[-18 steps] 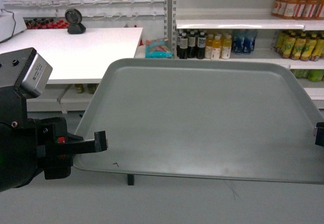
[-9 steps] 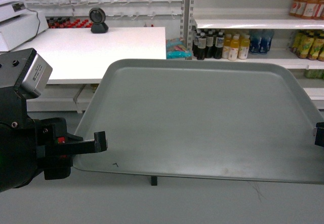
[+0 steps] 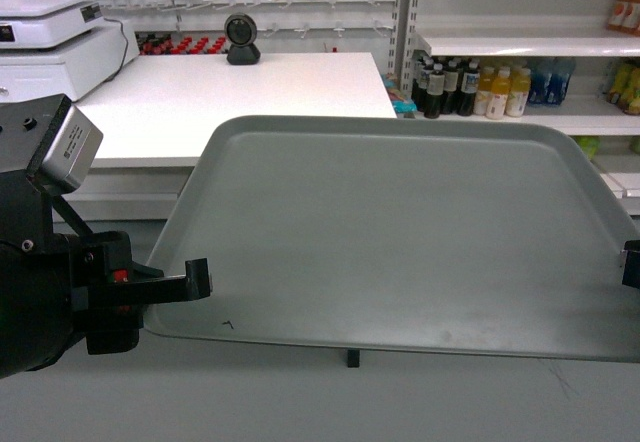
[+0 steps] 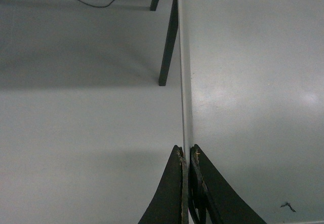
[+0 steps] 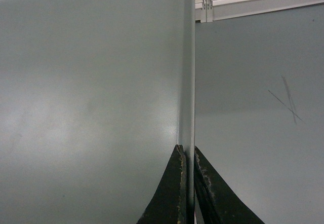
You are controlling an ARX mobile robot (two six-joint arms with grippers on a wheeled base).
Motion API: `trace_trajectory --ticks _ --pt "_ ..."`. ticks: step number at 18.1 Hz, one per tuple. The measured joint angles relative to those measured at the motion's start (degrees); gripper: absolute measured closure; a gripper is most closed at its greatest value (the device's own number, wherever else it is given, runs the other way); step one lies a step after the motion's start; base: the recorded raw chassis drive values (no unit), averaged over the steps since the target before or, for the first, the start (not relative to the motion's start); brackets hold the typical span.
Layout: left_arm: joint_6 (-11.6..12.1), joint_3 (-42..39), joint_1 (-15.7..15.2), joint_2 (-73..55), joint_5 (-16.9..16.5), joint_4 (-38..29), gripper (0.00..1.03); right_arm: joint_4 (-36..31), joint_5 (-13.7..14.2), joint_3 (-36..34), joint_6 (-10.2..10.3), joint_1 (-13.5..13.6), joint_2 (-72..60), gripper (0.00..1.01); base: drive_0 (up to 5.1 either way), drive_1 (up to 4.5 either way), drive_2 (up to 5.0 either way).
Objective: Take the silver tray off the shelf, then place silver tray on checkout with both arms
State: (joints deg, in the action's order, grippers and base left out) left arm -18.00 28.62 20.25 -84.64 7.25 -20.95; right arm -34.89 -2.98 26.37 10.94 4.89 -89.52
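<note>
Head view: the right gripper (image 3: 630, 265) is cut off by the right picture edge — only a dark sliver at the silver tray (image 3: 400, 232) rim shows. The tray hides the checkout (image 3: 240, 97) front right corner. Shelf bottles (image 3: 470, 87) — labels too small to read. Left wrist view: the left gripper (image 4: 186, 183) fingers run off the bottom edge.

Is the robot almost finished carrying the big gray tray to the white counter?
About halfway. The silver tray is off the shelf already, held in the air above the floor. The left hand and right hand each pinch one rim. Left to do: set it on the checkout, ahead to the left.
</note>
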Motion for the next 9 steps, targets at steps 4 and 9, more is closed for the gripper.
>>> trace_trajectory --ticks 4,9 --pt "0.00 0.00 0.00 0.00 0.00 -0.02 1.00 -0.04 0.02 0.02 0.00 0.00 0.00 0.98 -4.9 2.50 2.5" --pt "0.00 0.00 0.00 0.00 0.02 0.17 1.00 0.26 0.04 0.00 0.00 0.00 -0.02 0.98 -4.9 2.44 2.4"
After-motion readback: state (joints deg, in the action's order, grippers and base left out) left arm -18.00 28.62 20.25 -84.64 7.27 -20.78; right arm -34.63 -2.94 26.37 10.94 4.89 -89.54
